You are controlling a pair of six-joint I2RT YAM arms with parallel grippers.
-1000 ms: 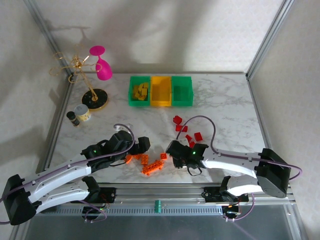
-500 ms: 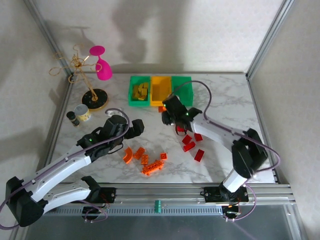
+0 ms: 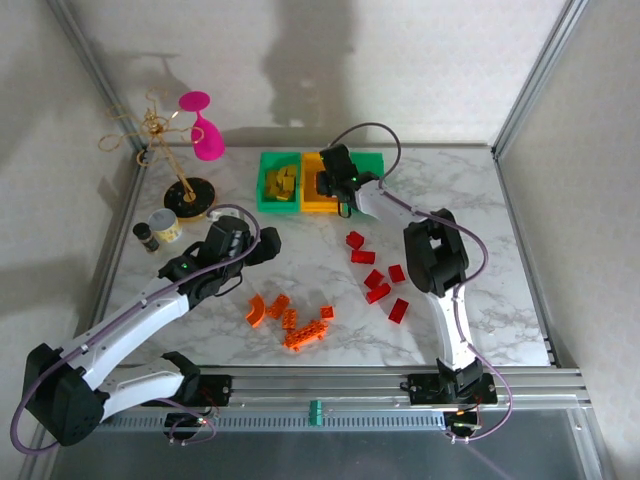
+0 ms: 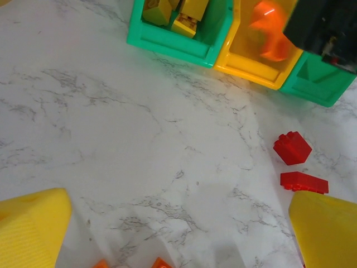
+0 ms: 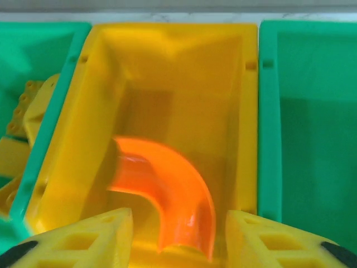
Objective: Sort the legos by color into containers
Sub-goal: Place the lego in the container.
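Marble table (image 3: pixel 470 230), pale walls (image 3: pixel 400 60). Left gripper (image 4: pixel 178 195) spread wide, empty. Right gripper (image 5: pixel 177 216) spread over an orange brick (image 5: pixel 167 178) in the yellow bin (image 5: pixel 167 29).

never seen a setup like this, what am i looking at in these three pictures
Two robot arms are mounted on a metal rail along the front of a marble table. The wide picture looks down from above; the other two come from a camera on each wrist, with that arm's yellow fingers at the bottom edge. At the back stand three bins: a green bin holding yellow bricks, a yellow bin, and a second green bin. Red bricks and orange bricks lie loose on the table. The right gripper is open over the yellow bin; a curved orange brick is inside, untouched by its fingers. The left gripper is open and holds nothing.
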